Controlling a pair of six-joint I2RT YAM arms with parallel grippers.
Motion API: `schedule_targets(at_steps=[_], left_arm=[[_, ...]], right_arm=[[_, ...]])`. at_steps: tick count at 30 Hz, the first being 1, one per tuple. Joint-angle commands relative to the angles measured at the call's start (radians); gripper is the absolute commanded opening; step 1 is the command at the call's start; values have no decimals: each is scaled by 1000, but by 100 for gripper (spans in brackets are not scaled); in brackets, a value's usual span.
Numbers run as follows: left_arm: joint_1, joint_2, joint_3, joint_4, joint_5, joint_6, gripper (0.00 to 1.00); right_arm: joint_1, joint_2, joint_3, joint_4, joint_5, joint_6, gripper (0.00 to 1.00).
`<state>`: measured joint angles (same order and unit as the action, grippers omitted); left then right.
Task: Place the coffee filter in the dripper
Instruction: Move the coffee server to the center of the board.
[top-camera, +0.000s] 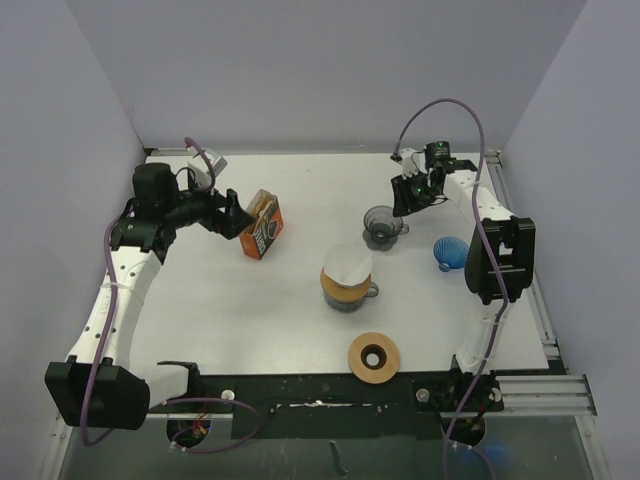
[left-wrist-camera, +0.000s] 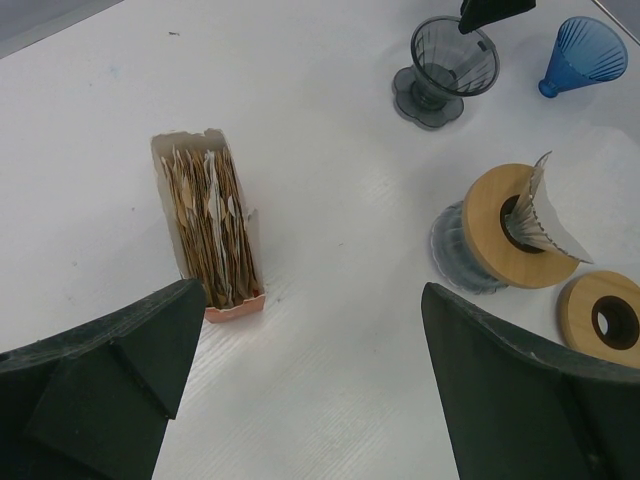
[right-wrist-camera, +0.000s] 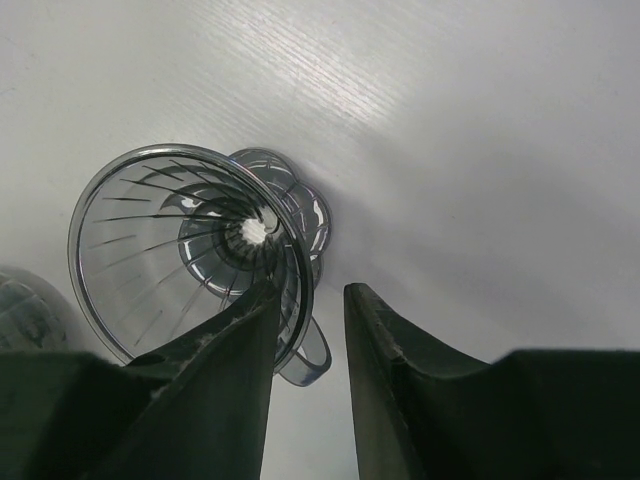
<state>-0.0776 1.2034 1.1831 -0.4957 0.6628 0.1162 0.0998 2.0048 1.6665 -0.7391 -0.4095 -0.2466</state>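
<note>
Toward the far right corner of the table (top-camera: 300, 180), the right gripper (right-wrist-camera: 310, 290) hangs over the smoked-grey dripper (right-wrist-camera: 170, 240). One finger lies across the cone's rim and the other outside it, with the dripper's handle (right-wrist-camera: 305, 362) in the narrow gap between them. The jaws stand partly apart, and I cannot tell whether they pinch the wall or the handle.

The step in hand looks like taking hold of this dripper, to steady it or to bring it toward the filter. The white paper filter (top-camera: 348, 265) is not in it. It sits near the middle of the table, point down in the wooden collar (left-wrist-camera: 485, 240) of a glass server (left-wrist-camera: 450, 260), leaning to one side.

The next move calls for a firm, level pinch on the thin wall, so that the light cone does not tip. After that, the filter would need lifting by its upper edge and lowering point first into the cone. That part may fall to the left gripper (left-wrist-camera: 312, 295), which is spread wide and empty above the carton (left-wrist-camera: 205, 230) on the left half of the table.

The grey dripper is empty. The blue dripper (top-camera: 450, 252), near the right edge, shows nothing inside. The open-topped carton is packed with brown filters on edge, with a few pale ones among them. A spare wooden ring (top-camera: 374, 357) lies flat by the near edge, its hole bare.
</note>
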Motion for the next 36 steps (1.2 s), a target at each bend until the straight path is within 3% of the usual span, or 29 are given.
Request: schedule_targets(at_steps=[1, 19, 29, 36], left_arm=[[7, -34, 6, 54, 15, 8, 89], [9, -36, 6, 54, 19, 8, 89], [8, -41, 6, 54, 21, 8, 89], [8, -45, 0, 55, 20, 10, 89]], right_arm=[[9, -5, 34, -1, 3, -12, 31], [9, -8, -19, -22, -13, -42, 18], [8, -67, -69, -51, -13, -58, 6], [9, -140, -116, -103, 3, -74, 2]])
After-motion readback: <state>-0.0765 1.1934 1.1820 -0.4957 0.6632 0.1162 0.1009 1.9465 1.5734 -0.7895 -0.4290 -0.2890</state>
